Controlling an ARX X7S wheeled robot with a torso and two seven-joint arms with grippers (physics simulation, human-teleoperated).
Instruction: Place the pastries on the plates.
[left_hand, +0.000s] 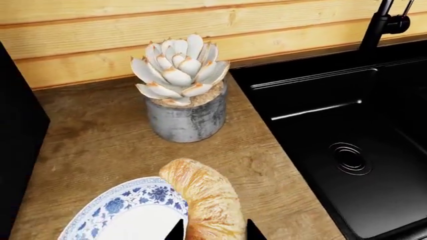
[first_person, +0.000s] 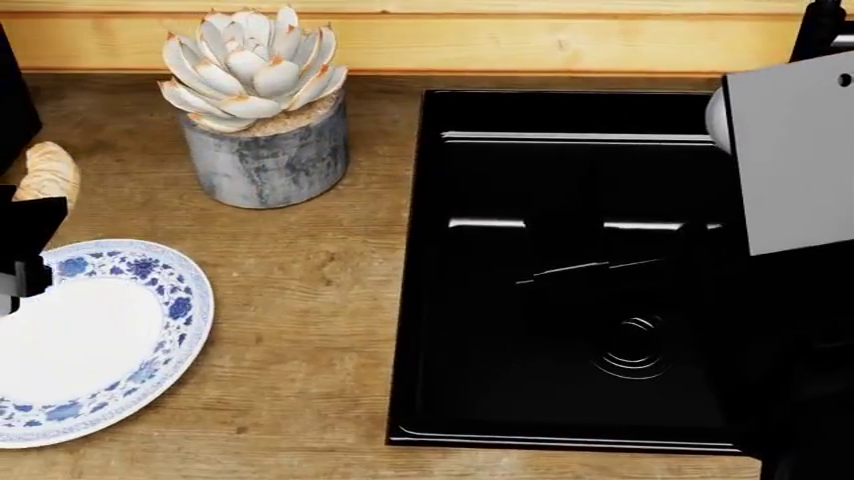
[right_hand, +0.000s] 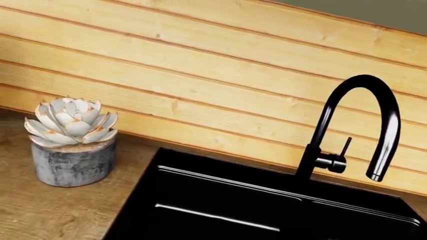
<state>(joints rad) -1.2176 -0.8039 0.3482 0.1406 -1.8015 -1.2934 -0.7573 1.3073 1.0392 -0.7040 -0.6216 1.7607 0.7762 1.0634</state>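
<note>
Left gripper (left_hand: 213, 231): fingertips either side of the croissant (left_hand: 203, 197), apparently clamped on it, though contact is hard to confirm. Croissant sits at the rim of the floral plate (left_hand: 127, 212), over the wooden counter (left_hand: 100, 140). Beyond it, potted succulent (left_hand: 181, 90) near the plank wall (left_hand: 133, 35). Black sink (first_person: 561, 270) just beside the pot; black faucet (right_hand: 353, 130) behind the basin. Right gripper out of sight, state cannot be told; only a grey arm segment (first_person: 787, 160) shows in head view.

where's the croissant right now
In the head view the croissant sits at the far left, between the left gripper's jaws, beside the floral plate, left of the succulent.
</note>
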